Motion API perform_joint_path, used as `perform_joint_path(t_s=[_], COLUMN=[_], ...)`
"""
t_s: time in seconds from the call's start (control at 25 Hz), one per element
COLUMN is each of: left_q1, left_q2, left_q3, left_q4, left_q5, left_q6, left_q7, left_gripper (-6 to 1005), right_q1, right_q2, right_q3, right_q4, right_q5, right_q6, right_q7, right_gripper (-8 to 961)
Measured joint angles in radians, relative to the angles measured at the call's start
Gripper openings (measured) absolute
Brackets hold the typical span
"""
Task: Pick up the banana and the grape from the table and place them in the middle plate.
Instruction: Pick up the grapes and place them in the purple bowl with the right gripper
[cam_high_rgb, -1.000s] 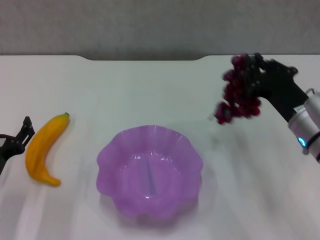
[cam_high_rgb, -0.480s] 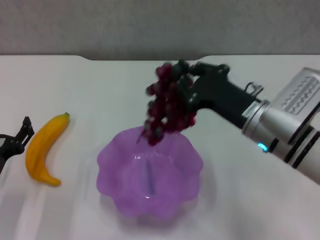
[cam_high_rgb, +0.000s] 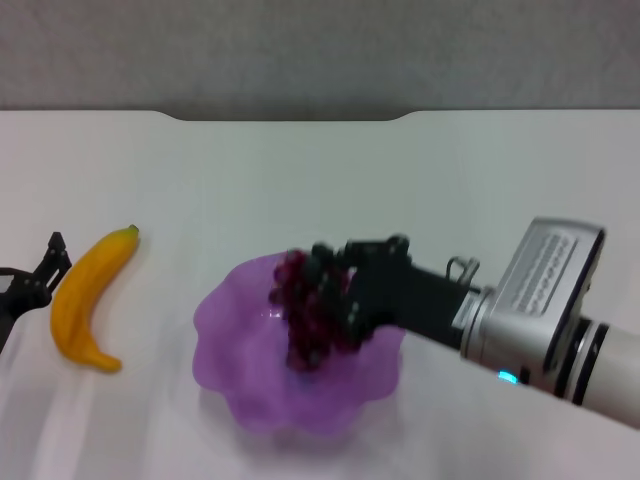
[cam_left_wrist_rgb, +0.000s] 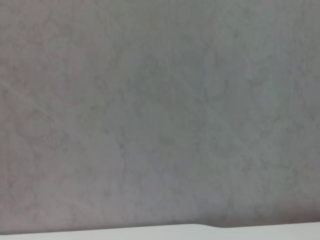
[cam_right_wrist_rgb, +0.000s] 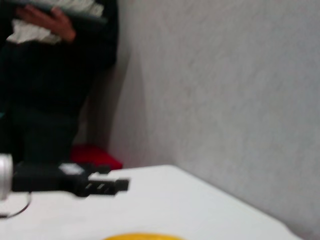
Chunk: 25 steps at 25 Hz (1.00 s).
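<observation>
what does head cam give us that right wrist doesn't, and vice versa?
Head view only: the right gripper holding the grape low over the middle plate, and the notched far edge of the table.

Right wrist view only: a person in dark clothes beyond the table, and something red below them.

Both: the left gripper parked beside the banana, seen side-on from the right wrist view, the banana as just a yellow sliver at the picture's edge, the white tabletop, and the grey wall.
</observation>
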Motion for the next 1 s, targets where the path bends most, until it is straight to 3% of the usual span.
perform_joint_path(t_s=[0.4,0.64,0.84,1.0], left_q1=[-0.006,-0.009,-0.009,-0.009], left_q2=[-0.002,-0.002,-0.002,-0.002], left_q3=[0.000,0.000,0.000,0.000], left_q4=[-0.002,-0.002,-0.001,0.000], left_q5=[0.000,0.000,0.000,0.000], left_q6=[-0.020,-0.023,-0.023,-0.023], left_q7=[0.000,0.000,0.000,0.000], left_gripper=[893,894,894,893], right_q1=[0.003,0.009,0.012,0.010], right_q2=[0.004,0.006,0.006,0.006], right_q3=[-0.021,-0.015,-0.020,-0.010], right_q4=[0.054,0.054,0.041,0.021], right_q5=[0.004,0.004,0.003,0.002], right_q6=[0.013,0.071,0.097,0.096], right_q7=[0.001,0.002,0.003,0.003], right_gripper=[144,329,578,684])
